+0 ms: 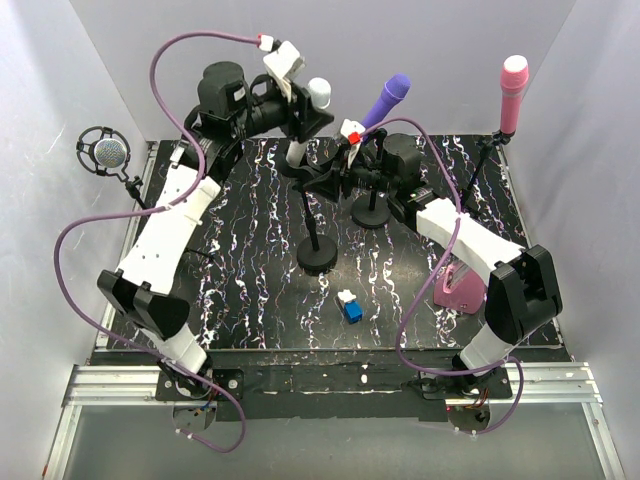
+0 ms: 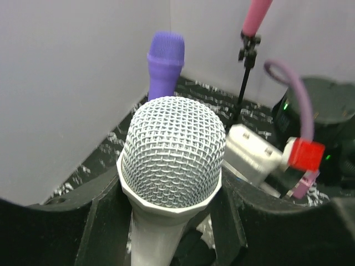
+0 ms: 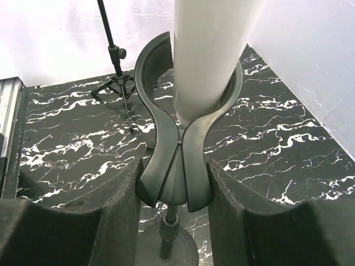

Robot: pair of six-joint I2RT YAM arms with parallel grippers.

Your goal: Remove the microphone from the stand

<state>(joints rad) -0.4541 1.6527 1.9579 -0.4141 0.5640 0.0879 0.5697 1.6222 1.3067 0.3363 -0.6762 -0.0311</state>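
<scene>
**White, mesh-headed microphone [image 2: 172, 152] seated in its clip, one hand on each**

The microphone, white in the handle and silver in the mesh head, sits in the black plastic clip [image 3: 161, 111] of a thin black stand [image 1: 319, 258]. The stand's round base rests near the middle of the black, white-veined worktop [image 1: 240, 260]. The microphone tilts up towards the far edge.

The left hand [image 1: 305, 118] is closed on the microphone. Its black fingers [image 2: 105, 227] sit tight against either side of the handle, just below the head.

The right hand [image 3: 175, 188] is closed on the clip, its fingers [image 3: 111, 221] pressing the narrow lower neck above the pole (the white handle fills the fork of the clip higher up).

A purple microphone [image 1: 392, 92] stands on its own stand just beside, nearer the far edge. A pink microphone [image 1: 513, 85] rises by the far right corner. A silver studio microphone in a round black mount [image 1: 105, 152] hangs off the far left corner. A small blue and white block [image 1: 350, 306] lies towards the near edge, and a pink object [image 1: 455, 288] sits near the right edge, partly hidden by the right arm.
</scene>
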